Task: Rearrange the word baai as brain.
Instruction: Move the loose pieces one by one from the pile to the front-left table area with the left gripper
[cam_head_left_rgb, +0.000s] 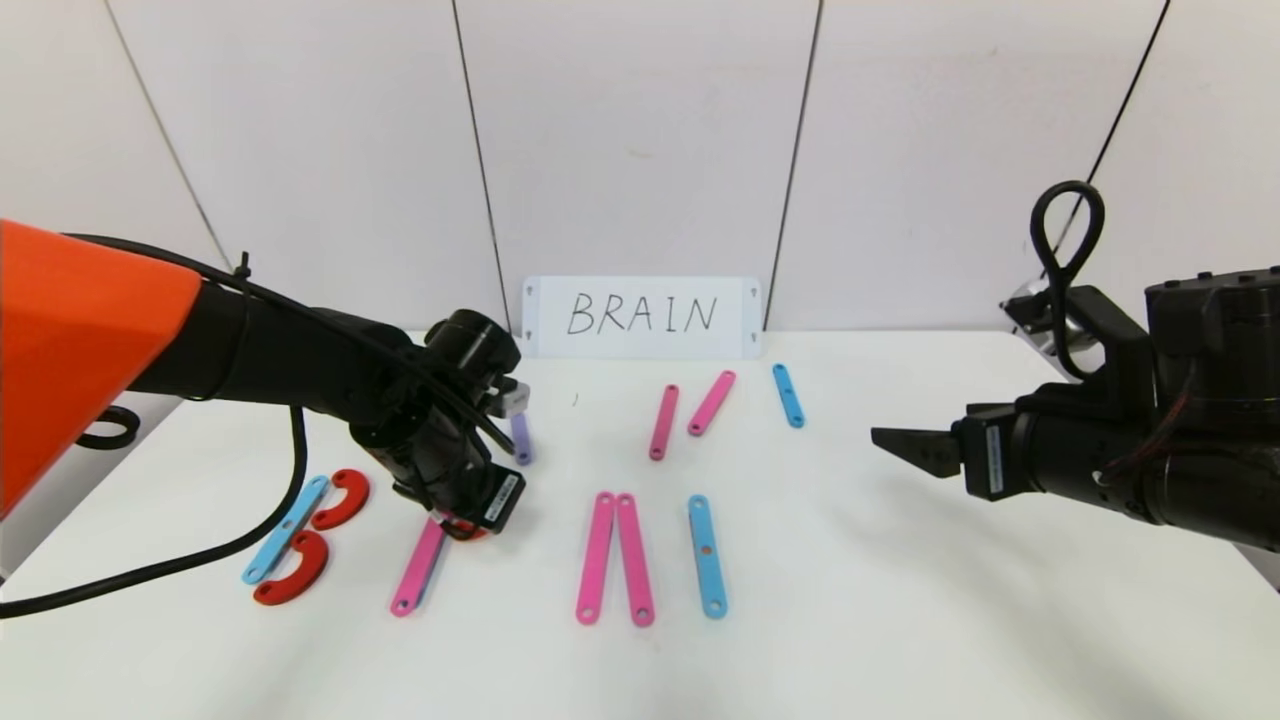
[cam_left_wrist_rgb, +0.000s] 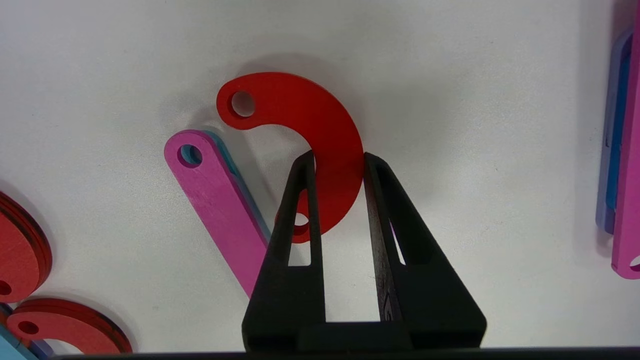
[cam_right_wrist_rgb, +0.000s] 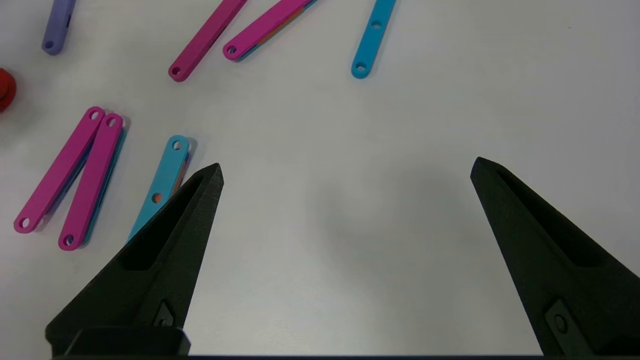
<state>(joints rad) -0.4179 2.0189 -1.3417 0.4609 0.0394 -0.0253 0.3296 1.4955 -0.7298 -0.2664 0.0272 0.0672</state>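
**Red half-ring pinched in the left pincer**

Nearest on the matte white counter (cam_head_left_rgb: 900, 620) lie flat, round-ended strips with holes: two pink strips (cam_head_left_rgb: 614, 558) meeting in a narrow V, and a blue strip (cam_head_left_rgb: 706, 556) beside them. The left pincer (cam_left_wrist_rgb: 339, 160) clamps a smooth red half-ring (cam_left_wrist_rgb: 305, 130) at a pink strip (cam_left_wrist_rgb: 220, 195). The right pincer (cam_right_wrist_rgb: 345, 170) hovers wide over bare counter. Farthest, a white card (cam_head_left_rgb: 641, 316) reads BRAIN.

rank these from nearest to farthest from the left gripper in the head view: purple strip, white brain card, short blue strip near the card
From the left gripper:
1. Purple strip, just behind it.
2. White BRAIN card, standing at the table's back edge.
3. Short blue strip, farther toward the robot's right.
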